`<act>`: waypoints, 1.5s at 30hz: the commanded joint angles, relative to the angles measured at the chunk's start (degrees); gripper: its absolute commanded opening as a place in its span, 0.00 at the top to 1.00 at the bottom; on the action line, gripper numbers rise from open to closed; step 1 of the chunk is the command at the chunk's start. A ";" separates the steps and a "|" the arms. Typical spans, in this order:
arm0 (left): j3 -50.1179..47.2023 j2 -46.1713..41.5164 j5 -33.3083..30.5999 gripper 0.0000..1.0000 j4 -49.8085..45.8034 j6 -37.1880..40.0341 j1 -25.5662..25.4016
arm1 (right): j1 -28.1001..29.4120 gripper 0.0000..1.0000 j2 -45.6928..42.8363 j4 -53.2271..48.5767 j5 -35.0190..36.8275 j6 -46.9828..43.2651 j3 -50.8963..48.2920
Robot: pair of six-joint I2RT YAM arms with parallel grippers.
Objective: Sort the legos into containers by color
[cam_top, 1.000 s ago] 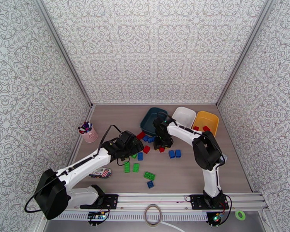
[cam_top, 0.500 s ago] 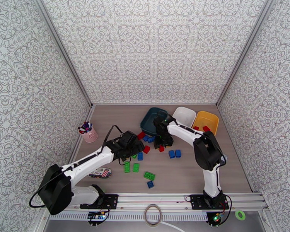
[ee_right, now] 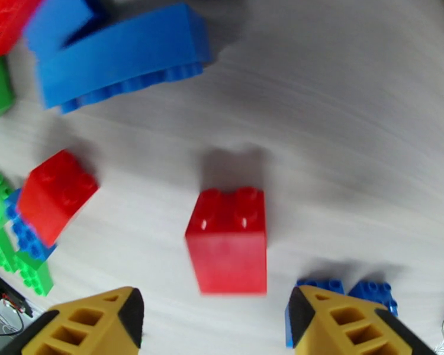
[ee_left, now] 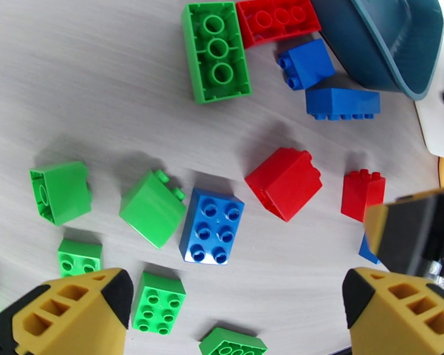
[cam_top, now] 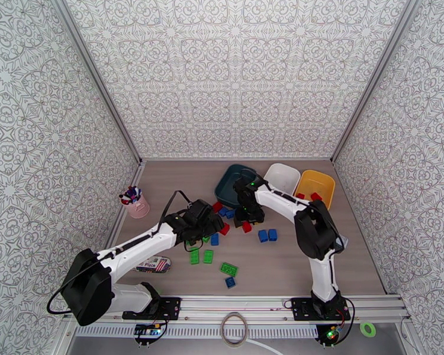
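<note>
Pink pen cup, white pouch (printed)

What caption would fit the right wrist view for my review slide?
Open right pincer poised over a square red brick on the table, a long blue brick beyond.

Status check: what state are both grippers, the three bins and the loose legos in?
Left gripper: open, empty.
Right gripper: open, empty, above red lego.
Red lego: on table, ungrasped.
Teal bin: no legos seen inside.
White bin: looks empty.
Yellow bin: holds two red legos.
Loose legos: scattered on table, unsorted.
</note>
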 commanded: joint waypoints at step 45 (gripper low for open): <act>52.35 36.66 13.12 0.01 -7.11 23.25 -5.59 | -27.96 0.81 -20.46 0.92 -9.98 2.39 -4.76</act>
